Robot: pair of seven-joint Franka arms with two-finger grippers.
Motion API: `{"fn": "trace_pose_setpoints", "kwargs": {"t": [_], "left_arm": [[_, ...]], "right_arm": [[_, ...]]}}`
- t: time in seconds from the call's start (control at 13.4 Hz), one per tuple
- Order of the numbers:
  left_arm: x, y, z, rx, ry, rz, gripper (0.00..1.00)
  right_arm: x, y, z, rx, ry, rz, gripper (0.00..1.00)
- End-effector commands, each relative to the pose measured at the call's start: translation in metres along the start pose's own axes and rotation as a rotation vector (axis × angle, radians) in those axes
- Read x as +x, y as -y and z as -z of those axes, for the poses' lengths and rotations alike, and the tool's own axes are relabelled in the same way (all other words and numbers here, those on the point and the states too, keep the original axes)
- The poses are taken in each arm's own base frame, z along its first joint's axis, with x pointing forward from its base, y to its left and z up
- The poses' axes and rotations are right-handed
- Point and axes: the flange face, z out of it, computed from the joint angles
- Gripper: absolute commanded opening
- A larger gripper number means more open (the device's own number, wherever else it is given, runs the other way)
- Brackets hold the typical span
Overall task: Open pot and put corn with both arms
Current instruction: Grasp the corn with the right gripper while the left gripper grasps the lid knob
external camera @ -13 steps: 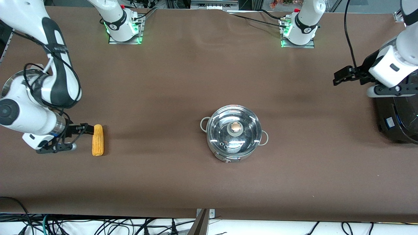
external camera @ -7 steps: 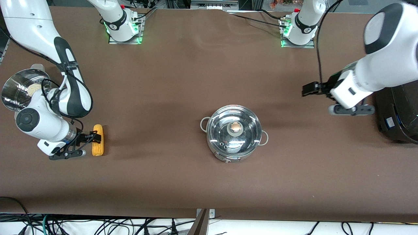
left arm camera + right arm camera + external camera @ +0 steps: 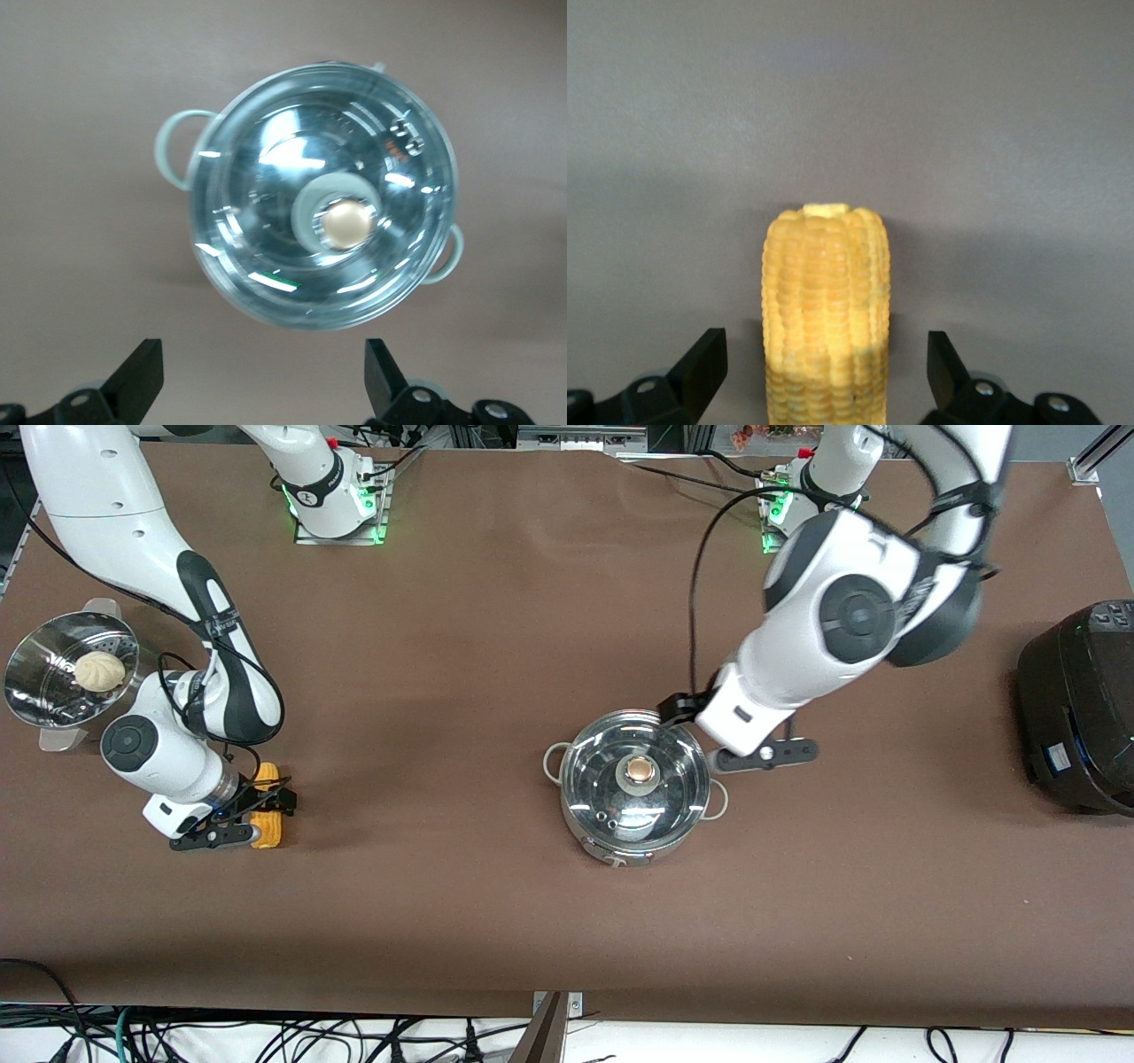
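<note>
The steel pot (image 3: pixel 620 853) stands mid-table with its glass lid (image 3: pixel 669 797) on; the knob (image 3: pixel 636 772) is at the lid's centre. My left gripper (image 3: pixel 675 710) is open and hangs over the pot's rim on the side toward the left arm's base. In the left wrist view the lid (image 3: pixel 257 221) and knob (image 3: pixel 345 223) lie ahead of the open left gripper (image 3: pixel 261 381). The corn (image 3: pixel 269 832) lies on the table toward the right arm's end. My right gripper (image 3: pixel 273 801) is open over it. In the right wrist view the right gripper (image 3: pixel 824 372) straddles the corn (image 3: pixel 826 274) without touching it.
A perforated steamer bowl (image 3: pixel 35 691) with a pale bun (image 3: pixel 96 670) stands at the right arm's end, farther from the front camera than the corn. A large black cooker (image 3: pixel 1076 708) stands at the left arm's end.
My left arm swung from beside the black cooker over to the pot. My right gripper came down almost straight to astride the cob. Pot, lid and corn have not moved.
</note>
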Motion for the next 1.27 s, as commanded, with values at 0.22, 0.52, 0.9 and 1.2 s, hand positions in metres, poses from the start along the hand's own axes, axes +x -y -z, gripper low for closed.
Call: {"fn": "trace_pose_setpoints", "kwargs": {"t": [0.22,0.52,0.9,1.2], "left_arm": [[0.023,-0.049,-0.053,0.007,-0.058,0.043,1.00],[0.029,-0.054,-0.089,0.072,-0.103,0.008,1.00],[0.032,-0.051,-0.096,0.080,-0.111,0.001,0.98],[0.030,-0.057,-0.106,0.076,-0.120,-0.007,0.94]], "right_arm": [[-0.016,-0.012,0.002,0.011,0.008,0.044,1.00],[-0.015,-0.011,0.004,0.015,0.026,0.064,0.04],[-0.003,-0.003,0.029,0.029,0.049,0.073,0.00],[0.020,0.008,0.073,0.076,0.088,0.068,0.00]]}}
